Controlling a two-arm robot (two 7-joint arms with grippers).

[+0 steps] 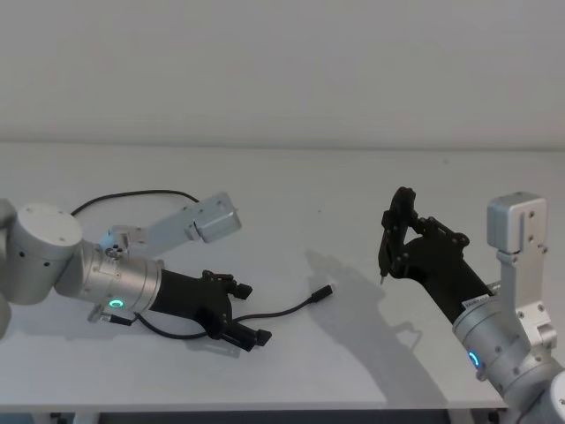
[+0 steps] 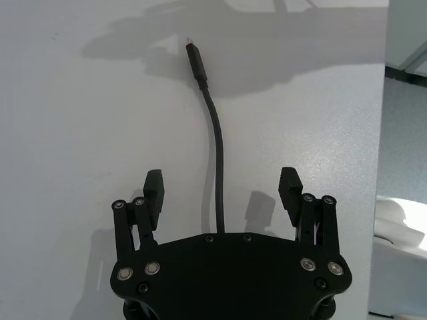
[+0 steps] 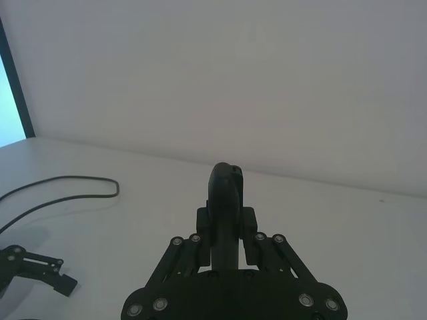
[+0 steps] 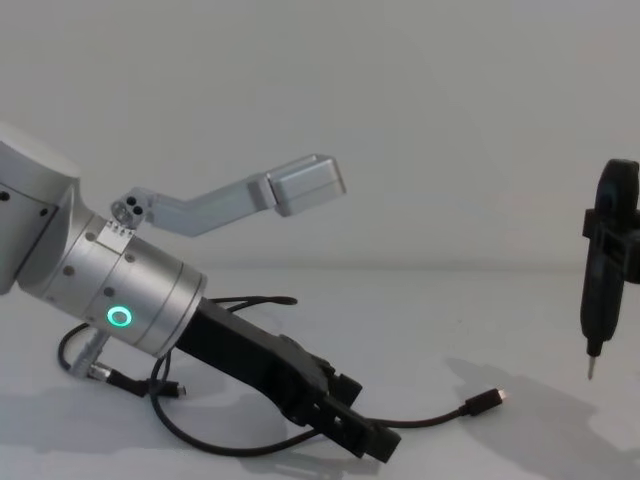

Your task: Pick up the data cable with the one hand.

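Note:
The data cable (image 1: 296,306) lies on the white table, and its near plug (image 4: 485,402) points toward the table's middle. From there it runs back under my left wrist and loops off behind it (image 3: 67,178). My left gripper (image 1: 250,314), on the silver wrist with the green ring, sits low over the table and is open. In the left wrist view the cable (image 2: 215,127) passes between the two fingers of that gripper (image 2: 221,180), touching neither pad. My right gripper (image 1: 393,231) holds a black screwdriver-like tool, tip down, at the right, well clear of the cable.
The table's front edge (image 1: 291,408) runs just below the left gripper. A silver wrist camera bracket (image 1: 212,218) sticks out above the left arm. The right arm's shadow (image 1: 353,283) falls on bare tabletop between the two arms.

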